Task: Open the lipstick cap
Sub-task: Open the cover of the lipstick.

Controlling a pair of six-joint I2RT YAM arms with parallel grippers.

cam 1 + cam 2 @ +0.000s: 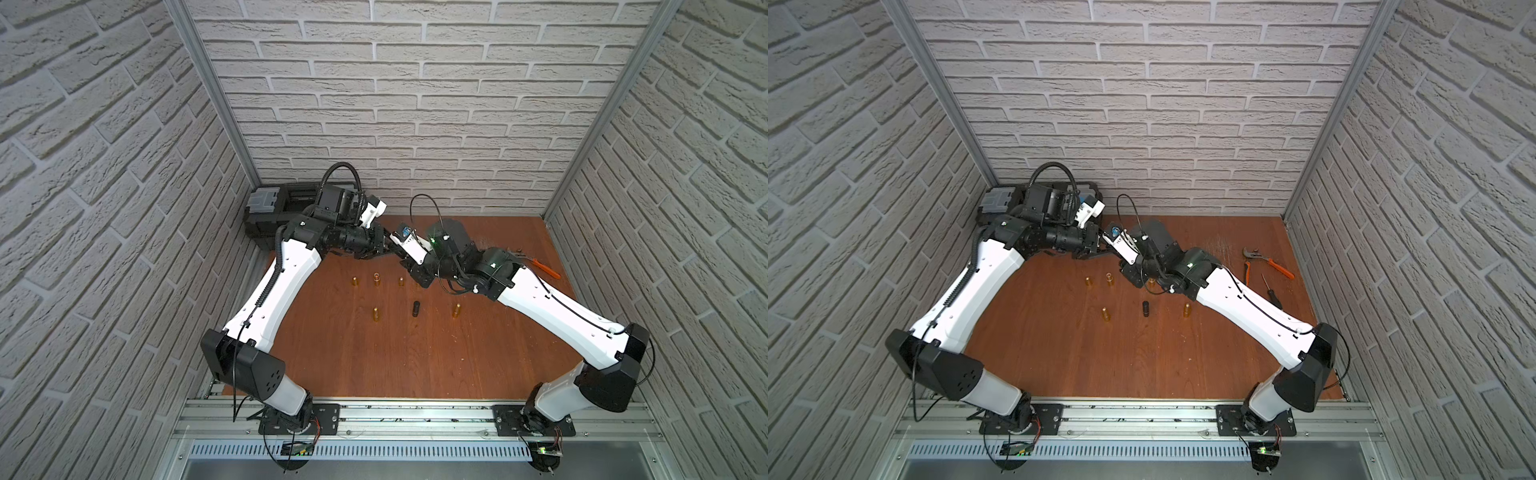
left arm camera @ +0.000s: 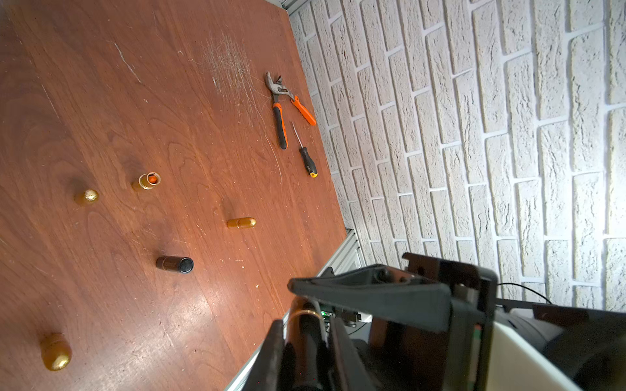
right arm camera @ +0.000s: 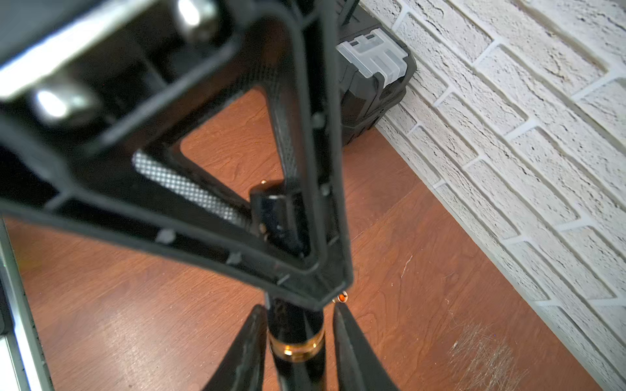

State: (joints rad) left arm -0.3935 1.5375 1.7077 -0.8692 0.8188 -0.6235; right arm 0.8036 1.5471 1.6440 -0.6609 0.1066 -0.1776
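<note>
One toolbox (image 1: 266, 216) back-left. My left gripper (image 2: 305, 323) is clamped on the black lipstick (image 3: 294, 348), midair toward the back. The right gripper (image 3: 298, 308) straddles it, and I can't tell if it's gripping. Below: five gold tubes (image 1: 375, 314), one black tube (image 1: 416, 309), maybe a sixth gold one, half hidden.

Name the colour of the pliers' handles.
Orange and black; the pliers show best in the left wrist view.
</note>
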